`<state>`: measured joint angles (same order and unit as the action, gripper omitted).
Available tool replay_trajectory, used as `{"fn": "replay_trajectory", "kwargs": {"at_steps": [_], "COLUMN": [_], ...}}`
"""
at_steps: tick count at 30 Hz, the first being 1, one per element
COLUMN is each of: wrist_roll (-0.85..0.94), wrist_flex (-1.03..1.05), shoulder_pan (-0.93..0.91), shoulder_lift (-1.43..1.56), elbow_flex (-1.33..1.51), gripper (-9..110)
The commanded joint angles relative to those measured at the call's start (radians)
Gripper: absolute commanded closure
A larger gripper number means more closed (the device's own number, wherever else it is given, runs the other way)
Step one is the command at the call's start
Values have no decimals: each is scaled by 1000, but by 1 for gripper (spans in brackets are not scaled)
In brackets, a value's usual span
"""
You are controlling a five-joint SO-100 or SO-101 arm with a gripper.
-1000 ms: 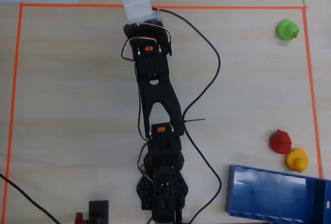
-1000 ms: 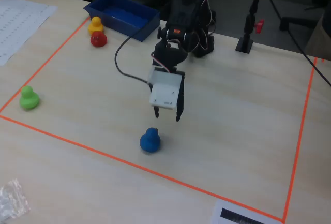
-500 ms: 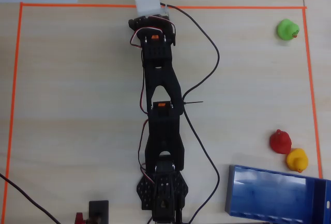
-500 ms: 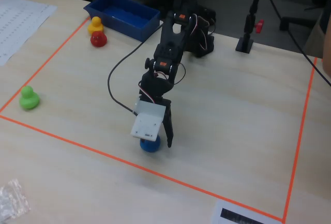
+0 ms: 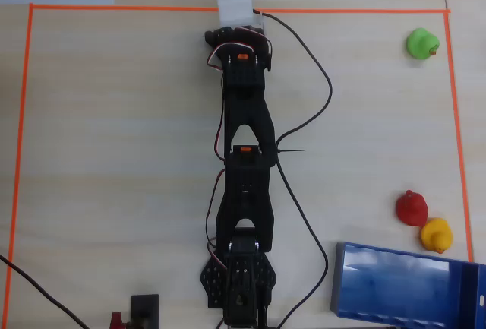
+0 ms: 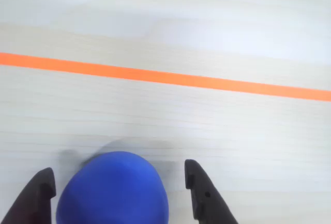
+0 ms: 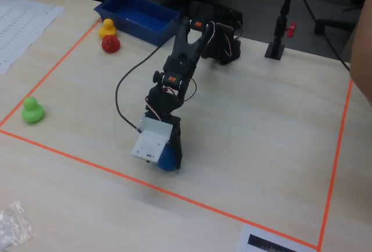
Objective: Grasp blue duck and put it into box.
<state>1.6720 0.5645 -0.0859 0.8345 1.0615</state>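
Jaws astride blue duck, near tape line

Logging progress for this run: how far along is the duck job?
Done: the gripper has reached the blue duck, its fingers on either side of it. In hand: closing; no grip shows yet. Left: lifting it and carrying it to the box, which looks empty.

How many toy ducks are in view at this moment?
4. The green duck sits alone near the tape; the red duck and yellow duck sit together beside the box; the blue duck lies between the open gripper fingers.
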Motion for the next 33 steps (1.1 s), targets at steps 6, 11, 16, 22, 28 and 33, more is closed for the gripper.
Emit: {"fn": "replay_trajectory", "kwargs": {"at_steps": [6, 11, 16, 22, 28, 33], "wrist_roll": [8, 9, 5, -3, -8, -64], "wrist_flex": [-31, -34, -29, -34, -34, 17], "shoulder_pan": [-17, -20, -18, -31, -52, -97], "shoulder_lift": [87, 138, 135, 141, 201, 330], "elbow_flex": [35, 120, 104, 101, 133, 137], "gripper": [67, 67, 70, 101, 101, 101]}}
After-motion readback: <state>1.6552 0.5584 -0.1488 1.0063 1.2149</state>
